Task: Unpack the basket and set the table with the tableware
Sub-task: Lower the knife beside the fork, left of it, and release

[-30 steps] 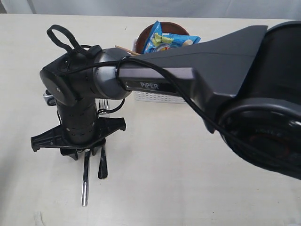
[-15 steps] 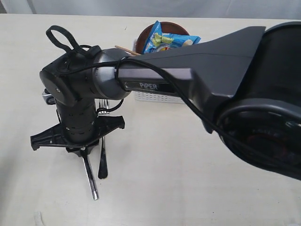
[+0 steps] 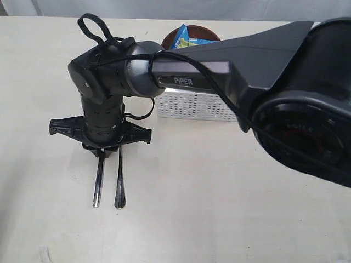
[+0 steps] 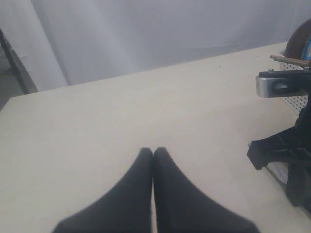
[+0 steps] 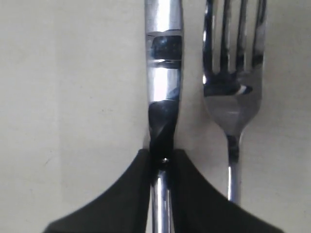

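**Robot lab bench, dressed as a dinner table**

Reads as a robotics lab or test cell, not a home or a kitchen. Given away first by the dark grey arm [image 3: 230, 66] stamped PIPER, with a black cable [image 3: 81, 22] looped loose above its wrist. Backed in the left wrist view by a plain pale backdrop [image 4: 146, 34], curtain or wall, hard to tell which. Framed at one side by a dark metal post [image 4: 17, 63]. Set up as a staging surface on a large cream table [image 3: 219, 219]. Carries a white perforated basket [image 3: 192, 104], plus a steel knife [image 3: 98, 183] and fork [image 3: 119, 189] laid side by side like props. Lit flat and even.
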Tool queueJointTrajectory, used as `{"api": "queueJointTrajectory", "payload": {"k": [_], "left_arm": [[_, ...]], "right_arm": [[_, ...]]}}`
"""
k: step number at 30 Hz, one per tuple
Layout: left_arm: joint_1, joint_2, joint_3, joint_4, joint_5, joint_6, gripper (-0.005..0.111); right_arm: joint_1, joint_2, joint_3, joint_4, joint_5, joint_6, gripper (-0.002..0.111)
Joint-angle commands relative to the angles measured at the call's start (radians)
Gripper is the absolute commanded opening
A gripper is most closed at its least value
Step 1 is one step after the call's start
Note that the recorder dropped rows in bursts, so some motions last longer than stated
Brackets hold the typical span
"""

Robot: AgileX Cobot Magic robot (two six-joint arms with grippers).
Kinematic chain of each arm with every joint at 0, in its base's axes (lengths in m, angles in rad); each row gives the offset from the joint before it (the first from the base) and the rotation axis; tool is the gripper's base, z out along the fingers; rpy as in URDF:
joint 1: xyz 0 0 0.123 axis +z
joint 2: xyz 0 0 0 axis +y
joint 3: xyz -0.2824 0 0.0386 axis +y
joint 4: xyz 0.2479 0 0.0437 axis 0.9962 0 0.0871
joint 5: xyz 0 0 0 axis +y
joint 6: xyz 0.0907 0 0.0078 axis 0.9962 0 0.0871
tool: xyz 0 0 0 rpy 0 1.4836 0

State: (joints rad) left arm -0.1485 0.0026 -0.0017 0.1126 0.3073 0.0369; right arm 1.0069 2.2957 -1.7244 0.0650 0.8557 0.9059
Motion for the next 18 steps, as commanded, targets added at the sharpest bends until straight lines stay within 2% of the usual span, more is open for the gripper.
{"api": "queueJointTrajectory", "payload": {"k": [1,8,18], "left_arm": [[0.005,-0.003,0.002,-0.014,-0.008,-0.003,0.0],[0.005,-0.003,0.002,-0.014,-0.008,-0.003,0.0],[0.005,-0.003,0.002,-0.014,-0.008,-0.003,0.0]], "right_arm": [[-0.005,0.011,0.004,-0.023,0.017,0.008,0.0],[-0.005,0.011,0.004,-0.065,0.1,0.006,0.0],[-0.005,0.011,0.004,-0.047,0.094,-0.005,0.0]]}}
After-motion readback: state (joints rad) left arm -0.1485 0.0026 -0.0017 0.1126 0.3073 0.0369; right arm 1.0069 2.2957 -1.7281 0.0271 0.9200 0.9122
